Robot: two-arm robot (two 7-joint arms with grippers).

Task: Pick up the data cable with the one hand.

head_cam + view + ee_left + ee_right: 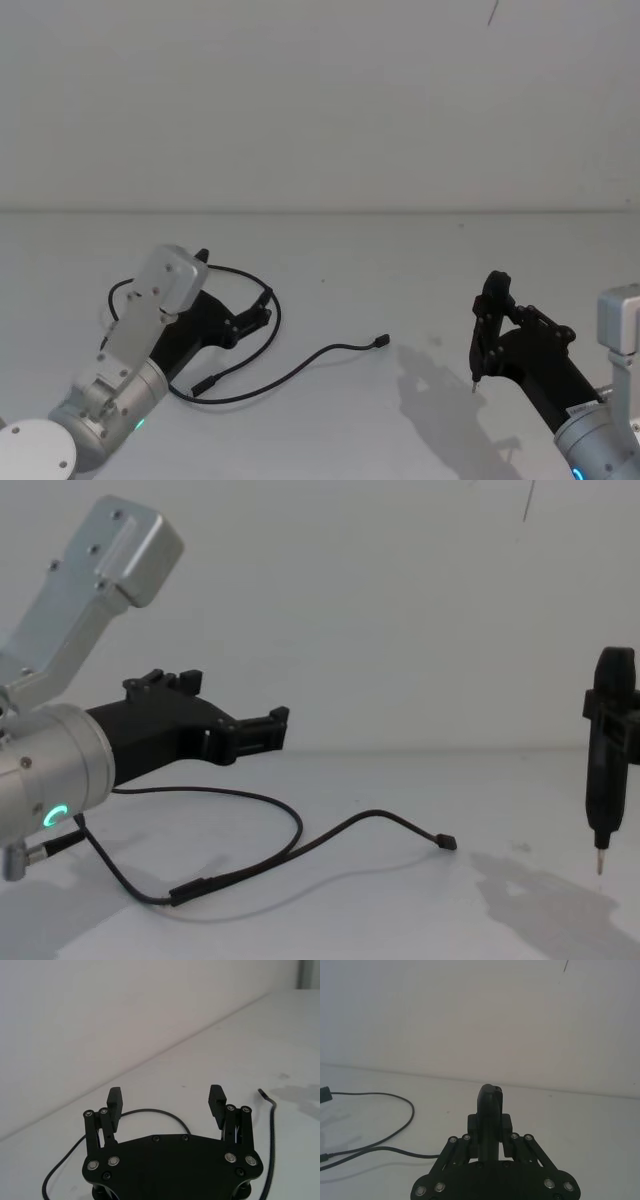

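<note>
Hand: black angular plastic left gripper (166,1095), jaws apart, above the cable's loop, bench's (330,260) left edge.
Other hand: black right gripper (490,1094), closed on a slim black pen-like tool, right edge.
Cable: long thin black data cable (345,346), lying flat.
Method: lower astride one strand, then close.

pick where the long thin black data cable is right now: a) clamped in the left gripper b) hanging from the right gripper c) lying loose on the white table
C: the long thin black data cable lies on the white table; the open black angular left gripper hovers above its loop, and the right gripper stands apart, holding a slim black pen-like tool.
</note>
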